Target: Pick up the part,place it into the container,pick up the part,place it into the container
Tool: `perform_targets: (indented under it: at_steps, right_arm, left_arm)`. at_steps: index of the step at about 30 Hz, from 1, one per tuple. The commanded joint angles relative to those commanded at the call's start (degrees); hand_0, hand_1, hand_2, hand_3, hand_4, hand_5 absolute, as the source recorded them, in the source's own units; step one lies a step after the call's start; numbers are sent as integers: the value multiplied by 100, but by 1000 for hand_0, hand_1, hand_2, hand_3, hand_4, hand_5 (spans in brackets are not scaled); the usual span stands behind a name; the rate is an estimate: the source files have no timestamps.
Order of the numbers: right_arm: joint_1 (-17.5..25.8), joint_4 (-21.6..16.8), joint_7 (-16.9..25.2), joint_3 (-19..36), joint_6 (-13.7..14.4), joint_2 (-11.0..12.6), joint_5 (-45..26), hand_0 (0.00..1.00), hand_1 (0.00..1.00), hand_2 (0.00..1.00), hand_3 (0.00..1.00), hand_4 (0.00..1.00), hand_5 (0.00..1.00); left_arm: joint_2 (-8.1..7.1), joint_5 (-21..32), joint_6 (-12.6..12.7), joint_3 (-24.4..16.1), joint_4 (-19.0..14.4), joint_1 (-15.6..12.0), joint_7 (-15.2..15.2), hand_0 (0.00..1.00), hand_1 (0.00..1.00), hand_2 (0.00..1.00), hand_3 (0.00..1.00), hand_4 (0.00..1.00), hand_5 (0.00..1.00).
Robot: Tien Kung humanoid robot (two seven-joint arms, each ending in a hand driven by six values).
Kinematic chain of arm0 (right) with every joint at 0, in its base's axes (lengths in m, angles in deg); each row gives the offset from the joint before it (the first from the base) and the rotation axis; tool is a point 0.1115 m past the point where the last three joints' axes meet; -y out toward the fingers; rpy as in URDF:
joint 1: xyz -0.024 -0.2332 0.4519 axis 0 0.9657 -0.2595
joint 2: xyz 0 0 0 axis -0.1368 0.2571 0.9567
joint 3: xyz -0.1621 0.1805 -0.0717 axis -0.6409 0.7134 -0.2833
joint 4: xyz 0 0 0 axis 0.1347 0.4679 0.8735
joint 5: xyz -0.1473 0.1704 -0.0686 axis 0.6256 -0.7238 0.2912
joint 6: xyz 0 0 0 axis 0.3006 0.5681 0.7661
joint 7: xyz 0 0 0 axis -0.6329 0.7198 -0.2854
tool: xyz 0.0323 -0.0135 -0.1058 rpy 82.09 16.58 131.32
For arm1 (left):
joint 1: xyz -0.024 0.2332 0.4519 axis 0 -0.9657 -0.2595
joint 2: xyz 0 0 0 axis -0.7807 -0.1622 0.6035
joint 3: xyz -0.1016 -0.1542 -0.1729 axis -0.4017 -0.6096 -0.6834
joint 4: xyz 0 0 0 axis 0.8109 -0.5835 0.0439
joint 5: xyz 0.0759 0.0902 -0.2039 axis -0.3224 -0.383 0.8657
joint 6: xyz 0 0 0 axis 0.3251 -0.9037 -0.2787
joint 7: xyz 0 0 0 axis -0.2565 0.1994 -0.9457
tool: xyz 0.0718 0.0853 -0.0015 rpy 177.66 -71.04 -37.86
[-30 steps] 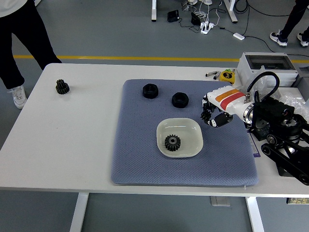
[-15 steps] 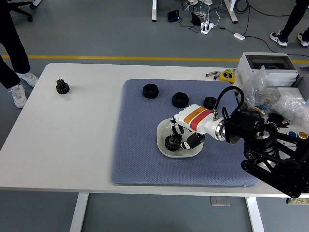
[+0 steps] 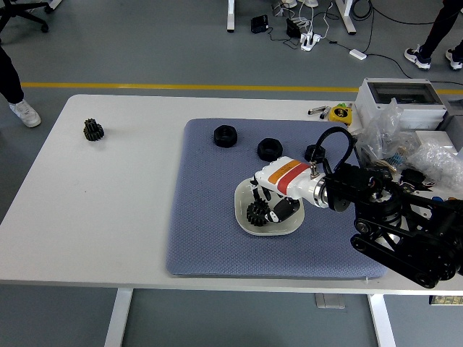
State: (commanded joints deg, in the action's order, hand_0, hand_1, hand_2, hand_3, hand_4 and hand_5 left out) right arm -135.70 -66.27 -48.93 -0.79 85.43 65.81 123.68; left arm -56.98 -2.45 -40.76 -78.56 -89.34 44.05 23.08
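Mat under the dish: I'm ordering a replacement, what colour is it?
Blue-grey, finely textured mat; the head view shows it.

White table (image 3: pixel 108 210) holding a blue-grey mat (image 3: pixel 210 217) at centre, a black gear (image 3: pixel 92 130) upper left, and a grey box (image 3: pixel 398 97) upper right.

Right arm (image 3: pixel 405 231) black w/ looped black cable; hand (image 3: pixel 269 206) white shell, orange/red stripe, black fingers.

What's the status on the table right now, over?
Right hand over the white dish, fingers around the gear inside. Left arm out of view. Three black nuts on the mat, another gear far left. Nothing blocking.
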Motion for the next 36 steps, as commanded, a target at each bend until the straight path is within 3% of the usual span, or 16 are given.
perform_targets:
  at_steps: [8,18,25,30,31,36]
  right_arm:
    - [-108,299,-22,-125,-75,-106,-68,154,332,441,491,726,309]
    - [-214,383,-38,-186,-215,-201,-67,158,339,455,494,722,328]
    - [-220,410,-18,-185,-270,-216,-33,167,379,500,503,794,330]
    - [-220,486,6,-193,-239,-254,-45,167,379,500,503,794,330]
    - [-223,507,11,-191,-235,-263,-47,170,389,525,532,848,330]
    - [-224,559,31,-183,-231,-276,-28,170,389,525,532,848,330]
  left_arm:
    - [-9,-13,4,-12,1,32,-6,647,648,610,550,585,475]
    - [-13,-60,-17,-32,-3,57,-19,648,651,610,550,585,474]
    - [-16,-91,-19,-57,-3,67,-27,648,655,610,550,587,475]
    - [-16,-100,-21,-63,-7,69,-29,648,655,610,550,587,475]
    - [-15,-110,-22,-68,-8,72,-32,649,655,611,551,587,475]
    - [-15,-125,-27,-77,-11,82,-36,649,655,611,551,587,475]
